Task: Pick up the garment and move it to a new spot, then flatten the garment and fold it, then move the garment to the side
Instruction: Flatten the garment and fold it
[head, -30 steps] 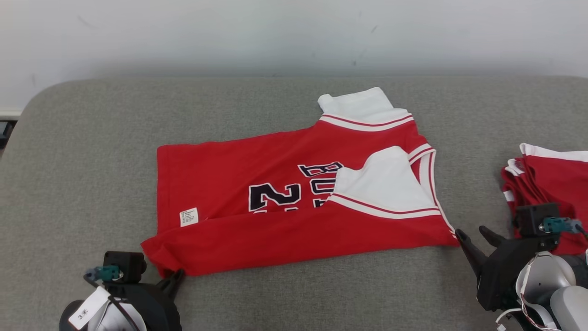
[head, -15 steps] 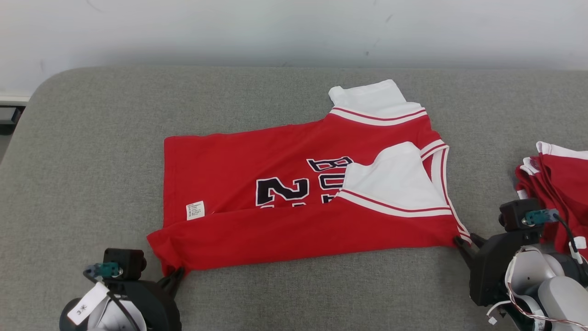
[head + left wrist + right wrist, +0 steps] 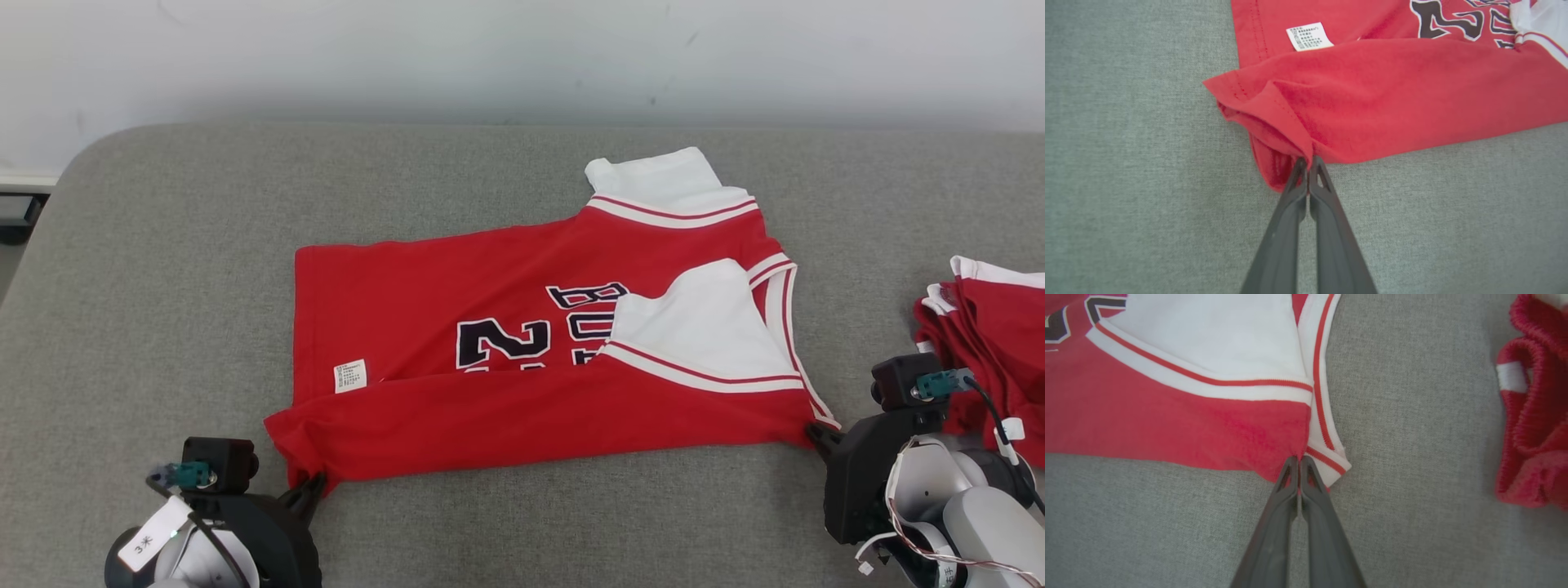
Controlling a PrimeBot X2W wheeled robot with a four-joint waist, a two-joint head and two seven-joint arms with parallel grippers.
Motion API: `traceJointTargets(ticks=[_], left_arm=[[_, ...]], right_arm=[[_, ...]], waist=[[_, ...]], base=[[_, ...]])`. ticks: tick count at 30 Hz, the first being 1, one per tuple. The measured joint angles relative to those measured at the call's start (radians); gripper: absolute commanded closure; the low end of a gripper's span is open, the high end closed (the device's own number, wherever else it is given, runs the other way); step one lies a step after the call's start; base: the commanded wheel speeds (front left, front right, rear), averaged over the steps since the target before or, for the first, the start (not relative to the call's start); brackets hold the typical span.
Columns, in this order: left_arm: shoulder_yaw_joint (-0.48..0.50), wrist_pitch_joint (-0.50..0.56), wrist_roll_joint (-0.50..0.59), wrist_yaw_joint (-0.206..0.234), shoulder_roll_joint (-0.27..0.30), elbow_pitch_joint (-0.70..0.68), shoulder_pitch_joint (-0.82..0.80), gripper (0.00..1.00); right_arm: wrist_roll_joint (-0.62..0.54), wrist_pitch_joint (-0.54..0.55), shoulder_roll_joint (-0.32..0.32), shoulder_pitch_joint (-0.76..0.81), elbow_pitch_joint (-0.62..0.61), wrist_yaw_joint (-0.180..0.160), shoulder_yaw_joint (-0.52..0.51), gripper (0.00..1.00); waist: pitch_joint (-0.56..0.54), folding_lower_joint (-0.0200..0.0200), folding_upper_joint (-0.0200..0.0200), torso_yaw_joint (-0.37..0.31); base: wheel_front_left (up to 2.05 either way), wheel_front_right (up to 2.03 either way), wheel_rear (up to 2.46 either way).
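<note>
Left claw (image 3: 1308,161) and right claw (image 3: 1299,459), each tight on a garment (image 3: 408,327) corner, fingers forward.

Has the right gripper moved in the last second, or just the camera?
Yes. Against the pile of red garments, the right gripper has shifted left, toward the red-and-white jersey, and closed on its near right corner.

1. Red garment (image 3: 1392,98): lay on a grey woven surface (image 3: 1126,196), its near edge folded over itself in a long band.
2. White care label (image 3: 1309,36): sat on the lower layer, just above the fold's edge; print too small to read.
3. Dark, white-edged lettering (image 3: 1447,20): upper right, partly covered by the fold.
4. White panel (image 3: 1541,16): top right corner.
5. Left gripper (image 3: 1309,162): 2 dark fingers pressed together, tips pinching the fold's lower left corner, where the cloth bunched in loose layers.
</note>
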Motion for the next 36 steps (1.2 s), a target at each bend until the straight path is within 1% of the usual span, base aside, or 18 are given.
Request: traceJointTargets(ticks=[4, 11, 13, 16, 17, 18, 21, 22, 23, 30, 35, 36], left_arm=[[0.001, 0.000, -0.006, 0.001, 0.003, 0.004, 0.002, 1.00], [0.002, 0.000, -0.008, 0.001, 0.011, 0.006, 0.012, 1.00], [0.002, 0.000, -0.009, 0.001, 0.015, 0.006, 0.037, 1.00], [0.001, 0.000, -0.013, 0.000, 0.026, 0.001, 0.068, 1.00], [0.000, 0.001, -0.019, -0.010, 0.036, -0.009, 0.080, 1.00], [0.000, 0.001, -0.019, -0.010, 0.036, -0.009, 0.080, 1.00], [-0.001, 0.007, -0.025, -0.016, 0.052, -0.033, 0.114, 1.00], [0.000, 0.008, -0.027, -0.017, 0.064, -0.043, 0.134, 1.00], [0.002, 0.008, -0.030, -0.017, 0.070, -0.050, 0.144, 1.00], [0.020, 0.028, -0.049, -0.018, 0.112, -0.097, 0.214, 1.00], [0.025, 0.049, -0.070, -0.018, 0.120, -0.128, 0.235, 1.00], [0.024, 0.054, -0.071, -0.018, 0.121, -0.133, 0.237, 1.00]], right_arm=[[0.000, -0.006, -0.001, 0.005, -0.001, 0.001, -0.003, 1.00], [0.006, -0.010, -0.011, 0.074, -0.031, 0.006, -0.011, 1.00], [0.016, -0.010, -0.019, 0.112, -0.047, 0.004, -0.019, 1.00], [0.033, -0.003, -0.021, 0.181, -0.086, 0.001, -0.029, 1.00], [0.052, 0.001, -0.023, 0.217, -0.114, -0.001, -0.036, 1.00], [0.052, 0.001, -0.023, 0.217, -0.114, -0.001, -0.036, 1.00], [0.082, 0.016, -0.023, 0.283, -0.171, -0.003, -0.048, 1.00], [0.096, 0.024, -0.023, 0.326, -0.205, -0.011, -0.057, 1.00], [0.105, 0.026, -0.023, 0.348, -0.226, -0.011, -0.063, 1.00], [0.136, 0.044, -0.046, 0.455, -0.336, -0.043, -0.128, 1.00], [0.160, 0.068, -0.046, 0.521, -0.401, -0.056, -0.148, 1.00], [0.164, 0.078, -0.045, 0.535, -0.414, -0.063, -0.151, 1.00]], waist=[[-0.023, 0.0000, 0.0000, -0.007], [-0.054, 0.0000, -0.0001, -0.016], [-0.069, -0.0001, 0.0000, -0.020], [-0.089, -0.0001, 0.0000, -0.025], [-0.099, -0.0001, -0.0001, -0.028], [-0.099, -0.0001, -0.0001, -0.028], [-0.111, -0.0001, 0.0000, -0.033], [-0.116, -0.0001, -0.0001, -0.036], [-0.119, -0.0001, -0.0001, -0.037], [-0.136, -0.0002, -0.0001, -0.047], [-0.140, -0.0001, -0.0001, -0.051], [-0.141, -0.0001, -0.0001, -0.051]], base=[[0.00, 0.00, 0.00], [0.00, 0.00, 0.00], [0.00, 0.00, 0.00], [0.00, 0.00, 0.00], [0.00, 0.00, 0.00], [0.00, 0.00, 0.00], [0.00, 0.00, 0.00], [0.00, 0.00, 0.00], [0.00, 0.00, 0.00], [0.00, 0.00, 0.00], [0.00, 0.00, 0.00], [0.00, 0.00, 0.00]])
